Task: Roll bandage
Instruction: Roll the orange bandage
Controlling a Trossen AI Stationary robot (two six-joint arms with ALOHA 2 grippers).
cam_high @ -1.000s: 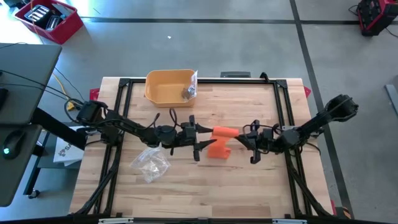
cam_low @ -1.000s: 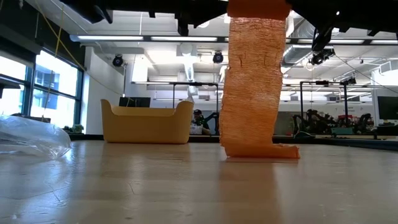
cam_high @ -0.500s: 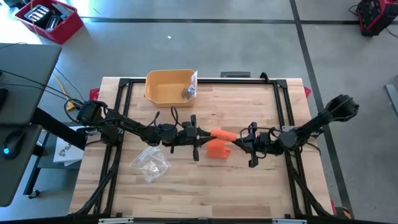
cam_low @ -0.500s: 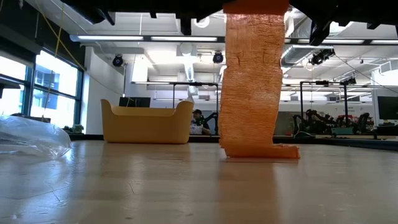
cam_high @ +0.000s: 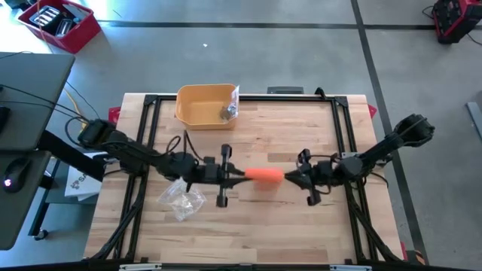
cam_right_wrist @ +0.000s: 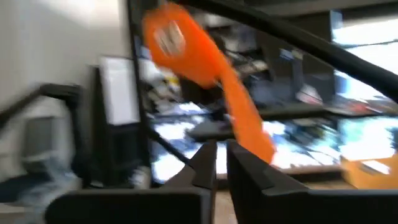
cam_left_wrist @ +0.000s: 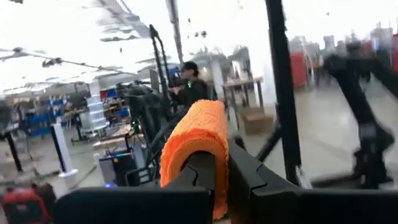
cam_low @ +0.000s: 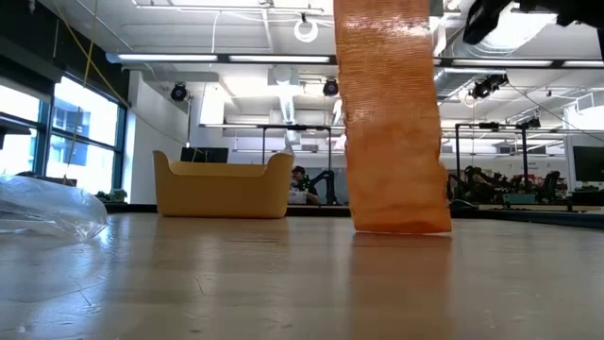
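An orange bandage is partly wound into a roll (cam_high: pixel 263 175) held level above the table's middle. Its loose strip (cam_low: pixel 392 123) hangs straight down from the roll, and the strip's lower end (cam_low: pixel 401 225) is at the tabletop. My left gripper (cam_high: pixel 245 175) is at the roll's left end and shut on it (cam_left_wrist: pixel 219 177). My right gripper (cam_high: pixel 288 178) is just off the roll's right end. Its fingers (cam_right_wrist: pixel 221 163) stand a narrow gap apart with nothing between them, and the strip (cam_right_wrist: pixel 249 124) passes beyond their tips. My left gripper pinches the roll's left end (cam_left_wrist: pixel 217 196) between its two fingers. It comes in level from the table's left, with the fingers lying along the roll. The roll is lifted clear of the table and lies level, and its strip hangs slack below it.
A yellow bin (cam_high: pixel 205 104) with a crumpled wrapper in it stands at the far edge. A clear plastic bag (cam_high: pixel 181 197) lies near the left arm. Black frame rails (cam_high: pixel 346 128) run along the table's sides.
My left gripper has shut on the roll's left end and drawn it toward the table's near edge and a little left. The roll is raised. The strip's lower end, which lay folded on the table, now hangs straight. My right gripper has let go and parted slightly.
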